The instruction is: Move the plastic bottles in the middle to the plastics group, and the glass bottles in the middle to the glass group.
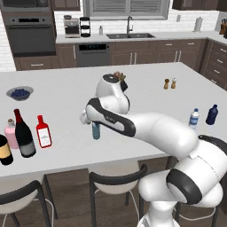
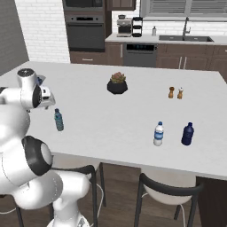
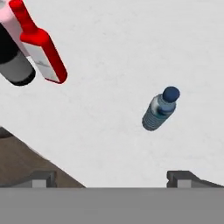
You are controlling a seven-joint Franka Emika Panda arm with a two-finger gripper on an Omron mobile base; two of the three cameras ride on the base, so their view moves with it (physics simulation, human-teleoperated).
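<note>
Your gripper [image 3: 111,177] hangs with its jaws spread wide and nothing between them, above the counter [image 1: 146,84] and a little off to one side of the small blue water bottle [image 3: 159,109], which stands upright alone near the front edge. The red bottle [image 1: 43,131] and wine bottle [image 1: 23,133] already stand by the glass group at the left. You look to be on the plastic bottle now: centre over its cap, descend, then close on it.

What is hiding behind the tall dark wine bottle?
A pink flask peeks out behind the wine bottle, showing its cork and one side. The rest of the flask is covered.
</note>
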